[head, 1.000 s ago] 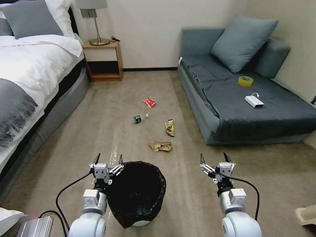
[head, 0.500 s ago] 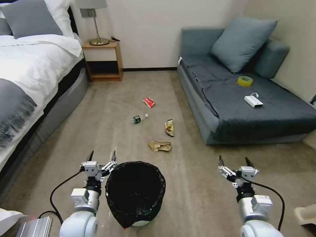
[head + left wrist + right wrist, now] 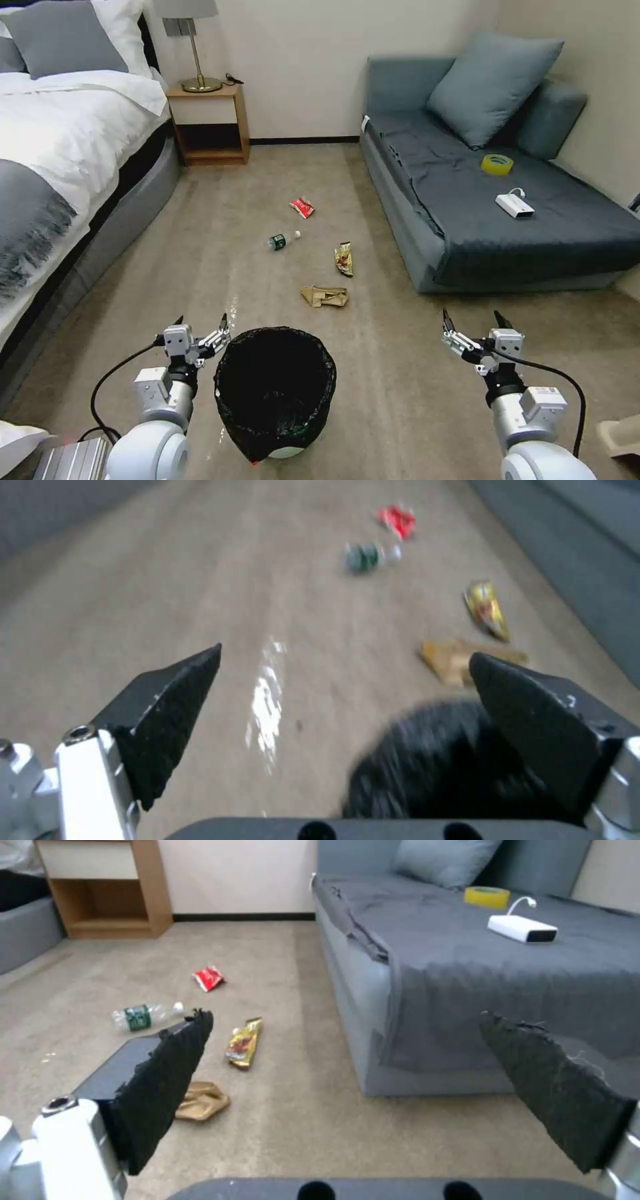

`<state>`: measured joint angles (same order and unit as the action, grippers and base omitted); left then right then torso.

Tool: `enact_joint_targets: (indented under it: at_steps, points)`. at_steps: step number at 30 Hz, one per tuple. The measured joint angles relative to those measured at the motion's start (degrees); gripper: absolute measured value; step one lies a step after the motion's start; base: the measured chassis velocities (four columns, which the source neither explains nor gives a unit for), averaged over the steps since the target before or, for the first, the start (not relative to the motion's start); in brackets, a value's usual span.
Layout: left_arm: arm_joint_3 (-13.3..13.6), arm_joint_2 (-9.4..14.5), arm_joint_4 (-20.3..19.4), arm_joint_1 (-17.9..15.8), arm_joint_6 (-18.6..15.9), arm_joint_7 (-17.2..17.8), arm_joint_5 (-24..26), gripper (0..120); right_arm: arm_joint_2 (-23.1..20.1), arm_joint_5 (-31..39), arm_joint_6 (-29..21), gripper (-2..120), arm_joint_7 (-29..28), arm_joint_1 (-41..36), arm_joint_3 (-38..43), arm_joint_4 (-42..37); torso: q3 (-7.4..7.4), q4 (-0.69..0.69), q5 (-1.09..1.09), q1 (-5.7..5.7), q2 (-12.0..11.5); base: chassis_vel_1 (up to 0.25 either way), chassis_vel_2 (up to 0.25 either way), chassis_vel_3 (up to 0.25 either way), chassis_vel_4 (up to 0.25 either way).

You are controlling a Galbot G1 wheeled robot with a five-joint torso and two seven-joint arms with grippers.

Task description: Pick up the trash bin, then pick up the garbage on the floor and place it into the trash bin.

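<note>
1. At far left I see the white-sheeted bed with a grey throw (image 3: 40, 200); beyond it stands the open wooden nightstand (image 3: 208, 123) with a brass lamp on top.
2. My left gripper (image 3: 201, 326) hovers just beside the left rim of the small round trash bin lined with a crinkly black plastic bag (image 3: 275, 390); its black pointed fingers (image 3: 170, 715) are spread apart and hold nothing; from the left wrist view the bin's black liner (image 3: 433, 765) sits near one finger.
3. The bin stands upright on the beige carpet, a bit of pale base showing at the bottom.
4. Ahead of the bin the garbage lies scattered on the floor: the small green-labelled clear plastic bottle (image 3: 283, 241); the red snack wrapper (image 3: 303, 207) farther off; the crumpled brown paper bag (image 3: 325, 296) nearest the bin; the yellow-brown snack wrapper (image 3: 344, 259) just beyond it.
5. My right gripper (image 3: 475, 325) hangs above bare carpet, well apart from the bin; its jaws are wide apart and empty.
6. At right is the grey-blue fabric sofa (image 3: 533, 227), carrying a yellow tape roll (image 3: 497, 164) and a white box with a cable (image 3: 514, 205).
</note>
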<state>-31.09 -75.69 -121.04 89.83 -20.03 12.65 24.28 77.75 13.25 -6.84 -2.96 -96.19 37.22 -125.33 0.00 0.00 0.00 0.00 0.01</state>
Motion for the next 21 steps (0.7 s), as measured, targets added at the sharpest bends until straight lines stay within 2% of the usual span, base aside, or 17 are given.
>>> enact_joint_targets:
  at_steps: [5,12,21]
  points:
    - [1.2,2.3,-2.0,1.3,-5.9,0.3,3.1,100,0.6,-1.1,0.8,100,0.2,0.0,-1.3,0.6,0.00,0.00,0.01,0.00,0.0,0.000,0.000,0.000,0.000]
    - [1.5,3.7,-1.6,1.5,-9.3,0.3,3.9,100,1.5,-2.1,1.8,100,0.5,0.3,-2.7,1.7,0.00,0.00,0.00,0.00,0.0,0.000,0.000,0.000,0.000]
    - [1.7,6.3,-0.1,1.2,-12.3,3.2,9.5,100,2.5,-3.2,3.5,100,1.1,1.7,-4.2,4.5,0.00,0.00,0.00,0.00,0.0,0.000,0.000,0.000,0.000]
